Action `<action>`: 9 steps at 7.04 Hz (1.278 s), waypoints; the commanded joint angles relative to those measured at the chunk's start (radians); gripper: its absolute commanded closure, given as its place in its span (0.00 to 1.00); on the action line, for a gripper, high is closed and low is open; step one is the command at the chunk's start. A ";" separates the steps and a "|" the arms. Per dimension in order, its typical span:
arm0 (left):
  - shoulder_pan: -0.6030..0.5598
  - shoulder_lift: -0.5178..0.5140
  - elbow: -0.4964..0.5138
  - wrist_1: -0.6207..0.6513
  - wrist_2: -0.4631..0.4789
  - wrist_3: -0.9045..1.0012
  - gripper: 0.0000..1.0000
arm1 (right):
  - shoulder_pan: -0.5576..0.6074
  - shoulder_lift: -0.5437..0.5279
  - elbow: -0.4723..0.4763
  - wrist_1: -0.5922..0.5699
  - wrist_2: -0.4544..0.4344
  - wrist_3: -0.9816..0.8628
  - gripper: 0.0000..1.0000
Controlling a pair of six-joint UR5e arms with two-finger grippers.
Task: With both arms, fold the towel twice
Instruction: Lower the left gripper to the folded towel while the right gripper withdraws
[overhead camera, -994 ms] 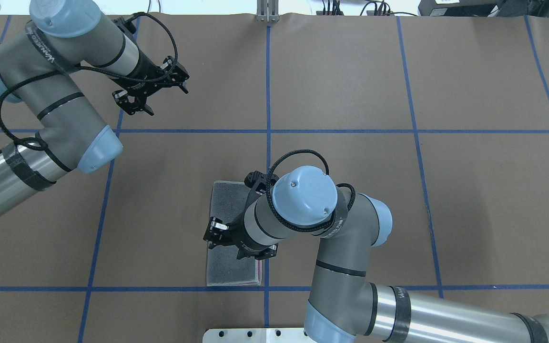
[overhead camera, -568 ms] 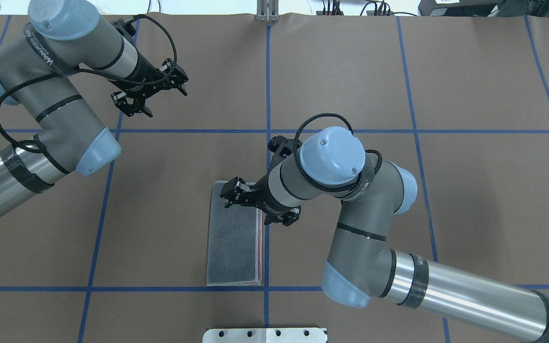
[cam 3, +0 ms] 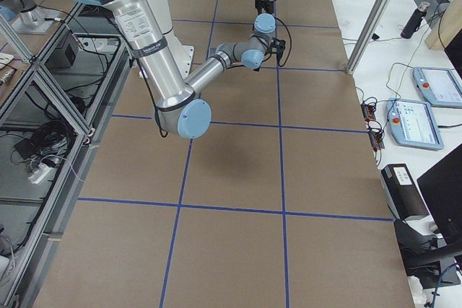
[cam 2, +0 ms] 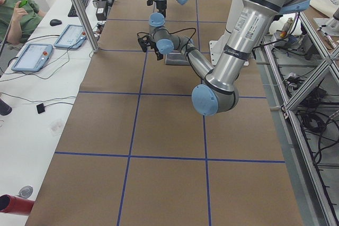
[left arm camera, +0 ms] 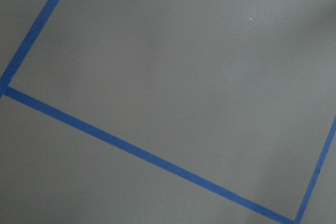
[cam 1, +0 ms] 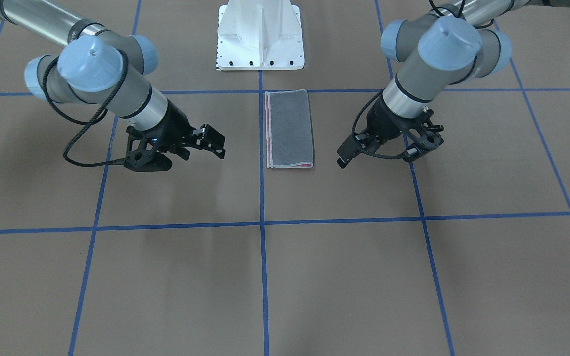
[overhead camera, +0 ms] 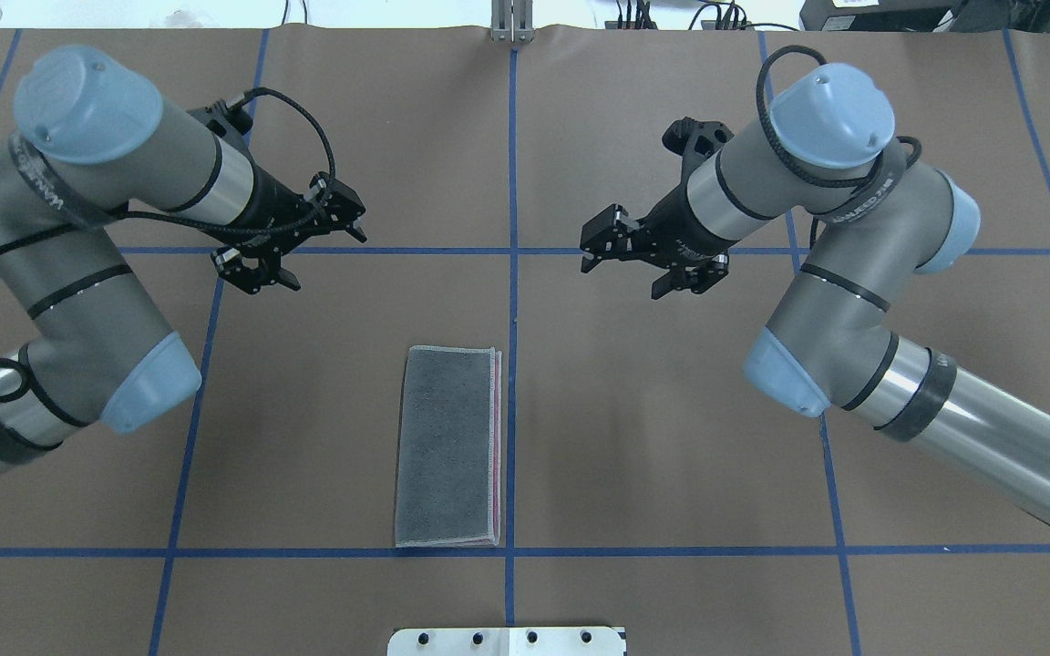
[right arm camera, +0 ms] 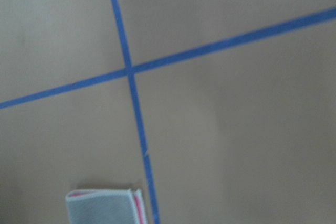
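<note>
We read directions on the overhead view, with 12 o'clock pointing away from the robot.

1. The towel [overhead camera: 447,446] lies flat on the table [overhead camera: 671,437], folded into a long narrow rectangle. Its long sides run from 12 to 6 o'clock. The grey face is up, and a pink edge shows along the 3 o'clock side. That side lies just beside the centre tape line [overhead camera: 513,182]. The 6 o'clock end lies along the near cross line. The base [cam 1: 260,34] stands near the towel at 6 o'clock. Nothing touches the towel.

2. The left gripper [overhead camera: 329,262] hangs above the table at about 11 o'clock from the towel, well apart from it. Its fingers stand apart and hold nothing. Its wrist camera shows only bare table and tape.

3. The right gripper [overhead camera: 621,276] hangs at about 1 o'clock from the towel, also well apart. Its fingers stand apart and hold nothing. Its wrist camera shows one end of the towel at the lower edge of the view, beside a tape line.

4. The two grippers point mostly down at the table, on either side of the centre line.
</note>
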 commanded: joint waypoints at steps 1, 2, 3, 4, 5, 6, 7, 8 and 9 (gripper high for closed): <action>0.237 0.043 -0.102 0.001 0.219 -0.149 0.00 | 0.057 -0.025 -0.003 0.001 0.012 -0.070 0.00; 0.309 0.063 -0.125 0.001 0.272 -0.176 0.00 | 0.059 -0.026 -0.005 0.004 0.010 -0.070 0.00; 0.386 0.085 -0.128 0.001 0.333 -0.202 0.00 | 0.059 -0.024 -0.005 0.004 0.010 -0.070 0.00; 0.437 0.099 -0.125 0.001 0.354 -0.204 0.00 | 0.057 -0.024 -0.005 0.004 0.009 -0.068 0.00; 0.485 0.102 -0.122 0.000 0.359 -0.214 0.00 | 0.057 -0.024 -0.006 0.004 0.007 -0.067 0.00; 0.538 0.100 -0.114 0.000 0.400 -0.236 0.00 | 0.056 -0.024 -0.006 0.004 0.007 -0.067 0.00; 0.554 0.094 -0.114 0.000 0.415 -0.237 0.00 | 0.056 -0.024 -0.006 0.004 0.007 -0.065 0.00; 0.554 0.091 -0.113 0.000 0.415 -0.237 0.00 | 0.056 -0.022 -0.006 0.004 0.007 -0.062 0.00; 0.553 0.090 -0.110 0.000 0.415 -0.228 0.01 | 0.056 -0.022 -0.006 0.004 0.007 -0.061 0.00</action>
